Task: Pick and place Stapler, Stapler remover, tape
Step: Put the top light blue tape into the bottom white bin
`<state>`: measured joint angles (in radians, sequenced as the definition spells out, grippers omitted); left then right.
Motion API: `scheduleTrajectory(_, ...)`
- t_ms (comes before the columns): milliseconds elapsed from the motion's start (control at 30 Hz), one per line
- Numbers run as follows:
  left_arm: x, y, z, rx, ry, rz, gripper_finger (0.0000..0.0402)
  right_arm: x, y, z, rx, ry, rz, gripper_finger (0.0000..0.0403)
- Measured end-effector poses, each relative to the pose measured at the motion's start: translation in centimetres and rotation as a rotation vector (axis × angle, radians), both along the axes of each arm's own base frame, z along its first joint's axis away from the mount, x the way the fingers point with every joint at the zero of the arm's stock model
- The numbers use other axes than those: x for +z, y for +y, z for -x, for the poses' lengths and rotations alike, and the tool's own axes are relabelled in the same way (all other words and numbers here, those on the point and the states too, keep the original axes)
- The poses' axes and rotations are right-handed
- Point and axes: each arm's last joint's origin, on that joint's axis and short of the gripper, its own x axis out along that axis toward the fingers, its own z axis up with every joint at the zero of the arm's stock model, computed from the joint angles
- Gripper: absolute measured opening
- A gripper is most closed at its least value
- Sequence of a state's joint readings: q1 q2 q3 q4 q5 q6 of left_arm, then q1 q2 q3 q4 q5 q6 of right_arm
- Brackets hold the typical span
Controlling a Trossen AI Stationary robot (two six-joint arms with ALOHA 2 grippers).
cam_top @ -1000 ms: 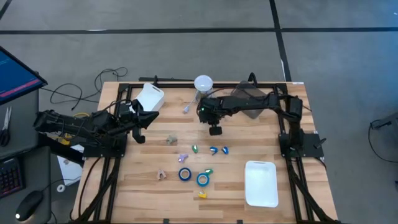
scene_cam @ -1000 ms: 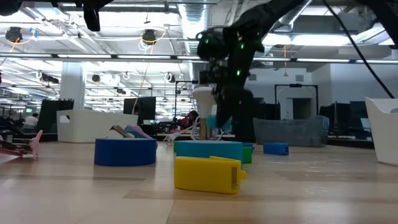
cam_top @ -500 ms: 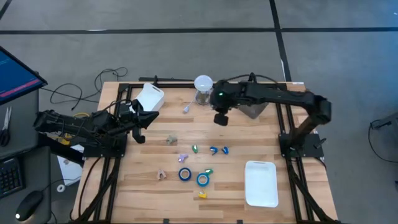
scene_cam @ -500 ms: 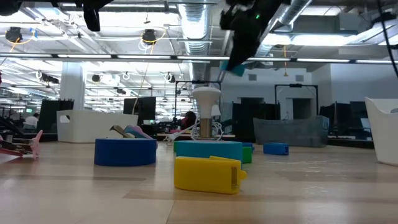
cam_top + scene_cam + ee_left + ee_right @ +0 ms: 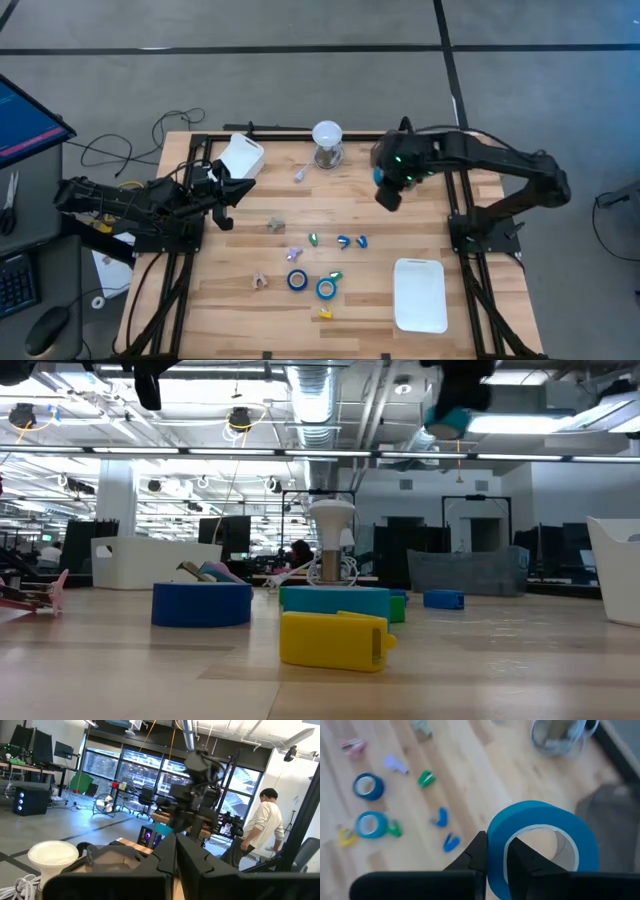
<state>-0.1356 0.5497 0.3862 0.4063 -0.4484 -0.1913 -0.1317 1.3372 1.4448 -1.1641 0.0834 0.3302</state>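
My right gripper (image 5: 386, 194) is shut on a blue tape roll (image 5: 542, 845) high above the table's far right part; the roll also shows at the top of the low view (image 5: 447, 420). Two more blue tape rolls (image 5: 298, 280) (image 5: 327, 289) lie flat on the table near its front middle. My left gripper (image 5: 226, 196) is shut and empty at the table's left side, beside a tilted white tray (image 5: 241, 156). My right gripper holds the tape roll by its ring wall (image 5: 496, 851), one finger (image 5: 522, 857) inside the pale core and one finger (image 5: 476, 854) outside. The fingers point down at the table. The roll is lifted clear and hangs roughly flat in the hold.
A flat white tray (image 5: 419, 293) lies at the front right. A white lamp-like object (image 5: 327, 140) and a grey bin (image 5: 557, 735) stand at the far edge. Small blue, green, purple and yellow pieces (image 5: 345, 241) lie around the middle of the table.
My right gripper has risen and gone toward the table's right edge, carrying the blue tape roll clear of the table. It has stayed shut on the roll.
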Motion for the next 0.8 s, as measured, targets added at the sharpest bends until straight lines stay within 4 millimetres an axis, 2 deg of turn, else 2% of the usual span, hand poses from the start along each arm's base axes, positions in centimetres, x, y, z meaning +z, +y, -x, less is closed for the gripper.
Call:
scheduleTrajectory(167,0.0,0.0,0.0,0.0,0.0,0.0,0.0008,0.7,3.0,1.8,-0.066,0.005,-0.099,0.0029)
scheduleTrajectory(333,0.0,0.0,0.0,0.0,0.0,0.0,0.0008,0.6,5.8,2.7,-0.123,0.046,-0.138,0.0029)
scheduleTrajectory(567,0.0,0.0,0.0,0.0,0.0,0.0,0.0008,-0.2,9.3,3.4,-0.222,0.09,-0.181,0.0029)
scheduleTrajectory(800,0.0,0.0,0.0,0.0,0.001,0.0,0.0008,-1.7,13.5,3.6,-0.327,0.158,-0.206,0.0029)
